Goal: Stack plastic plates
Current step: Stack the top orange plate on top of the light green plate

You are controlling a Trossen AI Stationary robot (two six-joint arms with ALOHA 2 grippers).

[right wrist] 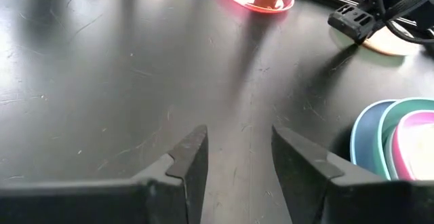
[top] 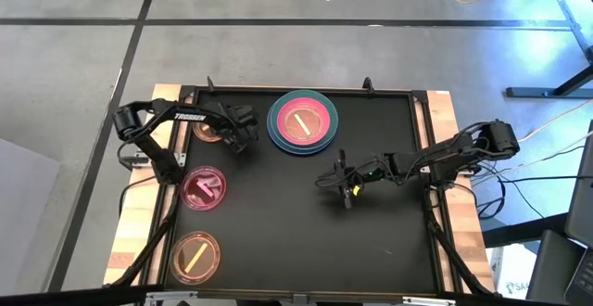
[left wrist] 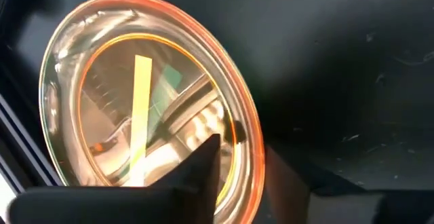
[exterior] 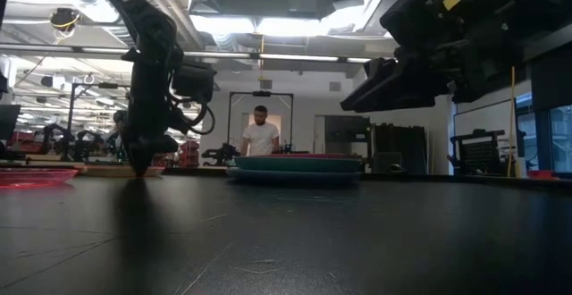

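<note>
- Nearest my left wrist camera, a translucent orange plate (left wrist: 146, 95) with a yellow stick mark sits on the black table (top: 306, 223), close to the far-left corner.
- From above I see the left gripper (top: 236, 132) down at that plate's edge, one dark finger (left wrist: 196, 173) over its rim; I cannot tell whether the fingers are pinching it.
- Just right of it, by the far edge, the stack of large plates (top: 303, 123) rests: blue at the bottom, teal above, pink on top with a stick mark.
- Along the left edge lies a red translucent plate (top: 204, 189), and near the front-left corner a second orange plate (top: 194, 256).
- My right gripper (top: 345, 191) hangs over the middle of the table, apart from every plate, fingers (right wrist: 190, 159) spread and holding nothing.
- Beyond the table, the low view shows a person (exterior: 261, 134) standing in the room.
</note>
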